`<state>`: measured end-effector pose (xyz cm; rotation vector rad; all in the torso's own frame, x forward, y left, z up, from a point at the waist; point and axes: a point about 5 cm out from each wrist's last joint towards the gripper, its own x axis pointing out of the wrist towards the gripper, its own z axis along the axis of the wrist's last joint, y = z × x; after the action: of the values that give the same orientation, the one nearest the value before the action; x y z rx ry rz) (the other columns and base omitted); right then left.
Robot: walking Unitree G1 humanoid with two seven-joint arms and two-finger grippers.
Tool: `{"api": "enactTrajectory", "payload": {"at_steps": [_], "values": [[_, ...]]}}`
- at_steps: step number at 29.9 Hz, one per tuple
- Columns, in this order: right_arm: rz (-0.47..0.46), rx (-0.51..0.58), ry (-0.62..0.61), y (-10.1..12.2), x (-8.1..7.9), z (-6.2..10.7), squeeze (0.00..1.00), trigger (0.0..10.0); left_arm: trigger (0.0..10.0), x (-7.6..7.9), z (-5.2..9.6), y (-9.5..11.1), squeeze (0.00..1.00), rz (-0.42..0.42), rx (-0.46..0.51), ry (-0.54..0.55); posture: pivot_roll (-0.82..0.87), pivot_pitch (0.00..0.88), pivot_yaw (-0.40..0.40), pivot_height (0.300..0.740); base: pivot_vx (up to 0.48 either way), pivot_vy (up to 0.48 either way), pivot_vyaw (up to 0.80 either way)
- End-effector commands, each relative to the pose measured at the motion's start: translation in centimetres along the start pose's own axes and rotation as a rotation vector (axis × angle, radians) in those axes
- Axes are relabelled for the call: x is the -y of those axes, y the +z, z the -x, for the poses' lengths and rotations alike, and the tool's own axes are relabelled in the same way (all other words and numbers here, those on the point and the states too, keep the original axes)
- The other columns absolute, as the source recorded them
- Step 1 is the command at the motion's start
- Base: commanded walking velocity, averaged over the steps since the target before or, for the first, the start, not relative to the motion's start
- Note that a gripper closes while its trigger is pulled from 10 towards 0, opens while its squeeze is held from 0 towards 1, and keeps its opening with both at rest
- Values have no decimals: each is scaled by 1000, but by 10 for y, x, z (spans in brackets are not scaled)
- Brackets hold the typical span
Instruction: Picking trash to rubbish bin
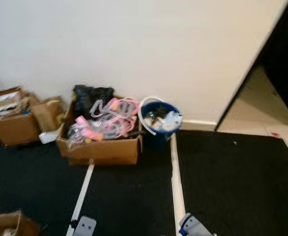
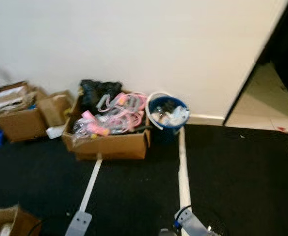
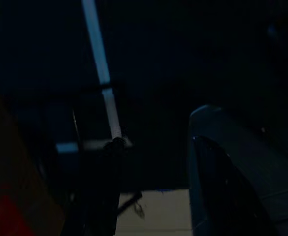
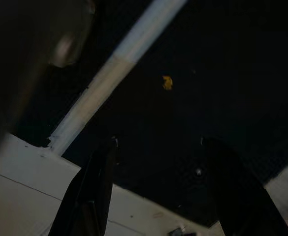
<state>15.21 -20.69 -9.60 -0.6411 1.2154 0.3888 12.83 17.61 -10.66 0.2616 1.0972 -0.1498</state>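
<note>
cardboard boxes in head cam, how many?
4. Large box of pink items beside the blue bin; small box to its left; box of papers farther left by the wall; one box at the near-left edge, partly cut off. More may sit out of frame.

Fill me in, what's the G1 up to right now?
Nothing is in hand yet. The robot faces a round blue plastic bin, already holding trash, against the white wall, beside an open brown cardboard box of pink plastic items. Both arms hang low over the black floor; the right gripper is open and empty, the left gripper likewise.
</note>
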Motion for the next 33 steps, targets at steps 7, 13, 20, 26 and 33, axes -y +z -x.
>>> {"api": "enactTrajectory", "payload": {"at_steps": [7, 13, 20, 26, 33], "values": [[-5, 0, 1, 1, 1, 0, 0, 10000, 10000, 3, 1, -6, 0, 46, -20, -33, 20, 29, 21, 740, 0, 0, -788], [-1, -3, 1, 0, 1, 0, 0, 10000, 10000, 5, 1, -7, 0, 65, -25, -39, 21, 30, 19, 740, 0, 0, -788], [6, -4, 1, -1, 1, 0, 0, 10000, 10000, 5, 1, -8, 0, 93, -26, -46, 20, 31, 20, 740, 0, 0, -788], [-6, 4, -4, -1, 1, 0, 0, 10000, 10000, 4, 1, -7, 0, 92, -27, -42, 18, 31, 19, 740, 0, 0, -656], [-2, 9, -6, 0, 1, 0, 0, 10000, 10000, 4, 1, -7, 0, 103, -30, -44, 16, 31, 19, 740, 0, -272, 0]]}}
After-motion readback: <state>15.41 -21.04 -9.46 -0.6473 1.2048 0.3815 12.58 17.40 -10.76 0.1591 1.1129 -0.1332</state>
